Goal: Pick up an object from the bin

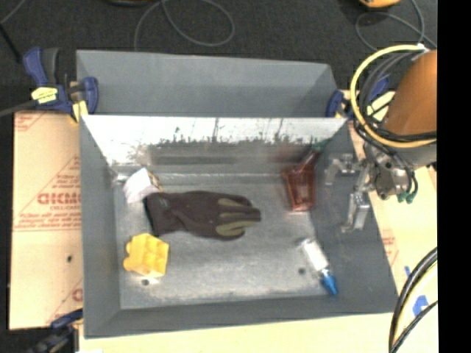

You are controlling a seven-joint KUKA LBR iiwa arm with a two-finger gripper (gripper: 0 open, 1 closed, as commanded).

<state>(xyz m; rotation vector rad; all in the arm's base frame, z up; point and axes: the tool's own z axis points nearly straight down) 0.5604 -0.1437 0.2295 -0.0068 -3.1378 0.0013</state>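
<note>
Reddish-brown block (299,187), nearest the gripper (358,210), sits unpicked in the bin (221,304). The gripper hovers by the right wall, its open-or-closed state unclear, and the whole pick remains.

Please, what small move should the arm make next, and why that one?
Probably a short shift to the view's left, in over the bin floor. The gripper hangs above the bin's right sloping wall, not over any thing. Nearest lie the reddish-brown piece by the back wall and the white tube with a blue cap; either seems a fair target.
</note>
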